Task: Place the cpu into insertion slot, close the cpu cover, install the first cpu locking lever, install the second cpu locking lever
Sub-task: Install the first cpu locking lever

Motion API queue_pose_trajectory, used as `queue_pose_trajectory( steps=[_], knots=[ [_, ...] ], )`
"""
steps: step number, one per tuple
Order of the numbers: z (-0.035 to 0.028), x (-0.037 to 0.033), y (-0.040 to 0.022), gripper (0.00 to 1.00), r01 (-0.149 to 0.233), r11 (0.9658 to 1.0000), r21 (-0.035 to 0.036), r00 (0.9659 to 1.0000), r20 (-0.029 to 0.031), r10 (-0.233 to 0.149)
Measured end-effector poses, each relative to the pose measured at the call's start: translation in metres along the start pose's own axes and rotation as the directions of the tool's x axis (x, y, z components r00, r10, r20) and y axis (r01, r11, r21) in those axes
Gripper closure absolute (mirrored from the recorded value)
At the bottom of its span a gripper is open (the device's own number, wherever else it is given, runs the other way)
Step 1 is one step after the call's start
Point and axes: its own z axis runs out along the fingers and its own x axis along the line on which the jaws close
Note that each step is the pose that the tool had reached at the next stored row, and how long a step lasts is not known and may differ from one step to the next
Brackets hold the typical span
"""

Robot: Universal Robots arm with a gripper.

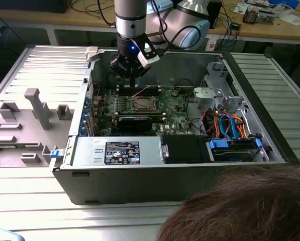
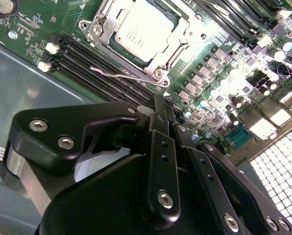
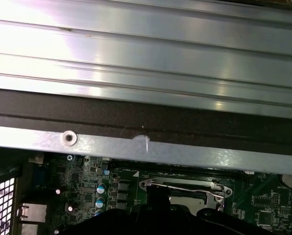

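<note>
The cpu (image 2: 138,28) lies flat in the insertion slot (image 1: 142,104) on the green motherboard, silvery face up. Around it sits the cpu cover (image 2: 102,30), a silver frame lying down over the chip's edges. One thin wire locking lever (image 2: 128,76) runs along the socket's side nearest my gripper; the same locking lever (image 3: 185,188) shows in the first wrist view. My gripper (image 2: 164,108) hangs just above the board beside that lever, black fingers together and nothing between them. In the exterior view my gripper (image 1: 133,84) is just behind the socket, inside the open case.
Black memory slots (image 2: 94,58) lie between the gripper and the socket. The case's back wall (image 3: 146,147) rises close behind the gripper. Drive bays and cables (image 1: 225,125) fill the exterior view's right of the case. A person's head (image 1: 240,206) is in the foreground.
</note>
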Motion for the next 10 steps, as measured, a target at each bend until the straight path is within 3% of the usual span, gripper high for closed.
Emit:
queue_pose_trajectory(
  steps=[10],
  knots=[
    [0.0033, 0.0004, 0.0, 0.89, 0.0, 1.0, -0.0009, 1.0, 0.0001, 0.0]
  ],
)
